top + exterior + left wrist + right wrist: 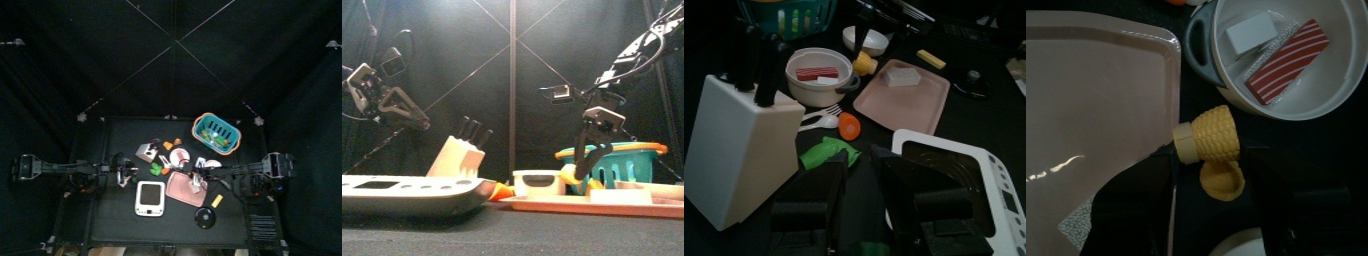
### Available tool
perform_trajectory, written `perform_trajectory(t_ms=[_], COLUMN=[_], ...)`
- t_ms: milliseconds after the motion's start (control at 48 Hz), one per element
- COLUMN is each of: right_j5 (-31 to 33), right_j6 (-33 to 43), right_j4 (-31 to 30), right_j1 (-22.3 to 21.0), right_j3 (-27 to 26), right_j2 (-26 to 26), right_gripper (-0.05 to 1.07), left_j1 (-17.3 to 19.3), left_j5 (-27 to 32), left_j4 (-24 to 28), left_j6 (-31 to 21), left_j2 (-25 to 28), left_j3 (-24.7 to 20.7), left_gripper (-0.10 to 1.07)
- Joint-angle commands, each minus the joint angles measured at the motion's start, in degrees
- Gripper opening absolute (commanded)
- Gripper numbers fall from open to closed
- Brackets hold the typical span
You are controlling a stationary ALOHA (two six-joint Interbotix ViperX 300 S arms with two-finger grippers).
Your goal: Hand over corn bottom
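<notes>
My right gripper has its jaws spread wide, holding the stubby yellow corn piece just above the table between the pink tray and white bowl (axis roughly between the jaws). My left gripper, also open, hangs farther off.

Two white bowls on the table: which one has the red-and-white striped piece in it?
The larger white bowl beside the white knife block, holding the striped piece. The smaller white bowl, farther back near the teal basket, shows none.
</notes>
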Motion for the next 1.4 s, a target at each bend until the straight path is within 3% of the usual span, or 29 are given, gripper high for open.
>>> perform_trajectory(t_ms=[0, 146, 333, 604, 792, 917, 1208, 1375], right_j5=[-0.2, -0.2, -0.4, -1.1, -1.3, -1.7, -1.8, -1.8], right_j6=[0.3, 0.3, 0.2, 0.3, 0.3, 0.3, 0.3, 0.3], right_j4=[0.0, -0.4, -3.8, -8.8, -12.9, -15.0, -16.8, -17.4], right_j1=[0.3, 0.3, 0.4, 1.0, 1.8, 2.2, 3.6, 3.9], right_j3=[-1.6, -3.7, -6.9, -10.8, -13.8, -14.9, -16.9, -17.1], right_j2=[-2.0, -2.8, -3.4, -3.5, -3.6, -3.6, -3.6, -4.0], right_gripper=[0.73, 0.73, 0.73, 0.73, 0.73, 0.73, 0.73, 0.73], left_j1=[0.1, -0.4, -4.1, -9.2, -10.1, -10.1, -10.1, -10.1], left_j5=[-0.2, -0.7, -0.7, -5.1, -9.1, -13.2, -22.1, -26.1], left_j4=[0.0, -0.4, -10.5, -18.4, -22.9, -23.1, -21.5, -21.4], left_j6=[0.0, -0.4, -5.3, -7.5, -10.4, -13.0, -13.9, -14.0], left_j2=[0.1, 0.1, 0.6, 3.8, 9.8, 15.3, 28.7, 32.9], left_j3=[-0.9, -2.4, -7.0, -11.2, -13.2, -15.6, -22.2, -25.0], left_gripper=[0.69, 0.69, 0.69, 0.75, 0.9, 0.98, 0.98, 0.98])
